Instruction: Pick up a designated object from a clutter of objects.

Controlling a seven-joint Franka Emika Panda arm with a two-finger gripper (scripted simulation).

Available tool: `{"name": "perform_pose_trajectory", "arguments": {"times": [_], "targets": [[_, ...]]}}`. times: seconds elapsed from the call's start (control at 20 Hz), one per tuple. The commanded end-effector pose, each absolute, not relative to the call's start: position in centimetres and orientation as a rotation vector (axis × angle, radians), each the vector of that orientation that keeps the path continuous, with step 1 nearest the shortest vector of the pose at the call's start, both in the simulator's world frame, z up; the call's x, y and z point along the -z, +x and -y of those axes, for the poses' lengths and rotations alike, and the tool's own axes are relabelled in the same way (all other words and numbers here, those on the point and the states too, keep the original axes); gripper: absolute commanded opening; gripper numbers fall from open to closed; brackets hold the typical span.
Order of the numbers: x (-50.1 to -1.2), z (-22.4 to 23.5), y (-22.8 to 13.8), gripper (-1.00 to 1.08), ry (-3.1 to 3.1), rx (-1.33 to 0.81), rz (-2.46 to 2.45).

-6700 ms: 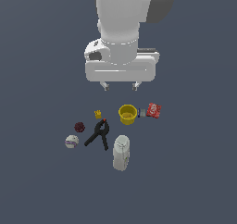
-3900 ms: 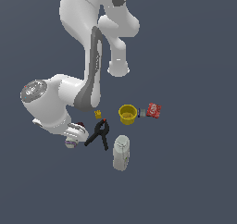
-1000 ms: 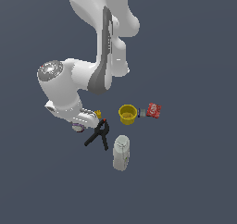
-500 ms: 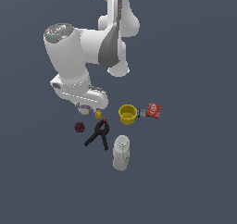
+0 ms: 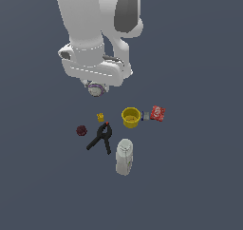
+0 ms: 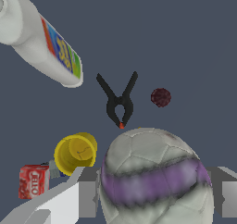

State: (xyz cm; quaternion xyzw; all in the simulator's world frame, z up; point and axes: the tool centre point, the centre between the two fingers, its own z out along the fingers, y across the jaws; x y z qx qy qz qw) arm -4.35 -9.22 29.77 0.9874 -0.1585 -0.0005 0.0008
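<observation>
Whitish with a purple band, the ball (image 6: 155,179) sits clamped in the gripper (image 5: 96,88), whose fingers (image 6: 76,197) press its two sides – lifted, I judge, to clear it from the clutter. In the exterior view it hangs at about 12 o'clock from the black clamp (image 5: 100,138), well above the maroon ball (image 5: 81,130). The red packet (image 6: 33,181) reads "JELLO" – the jug (image 6: 39,45) label's print is too blurred to read
</observation>
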Motion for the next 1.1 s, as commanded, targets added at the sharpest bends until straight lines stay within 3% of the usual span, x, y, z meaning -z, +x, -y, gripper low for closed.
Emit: {"name": "perform_pose_trajectory", "arguments": {"times": [0.0, 0.55, 1.05], "targets": [[-32.2, 8.0, -5.4, -1.00, 3.099, 0.000, 0.498], [-40.2, 3.9, -8.4, -1.00, 3.100, 0.000, 0.497], [-42.6, 2.6, -9.2, -1.00, 3.101, 0.000, 0.497]]}}
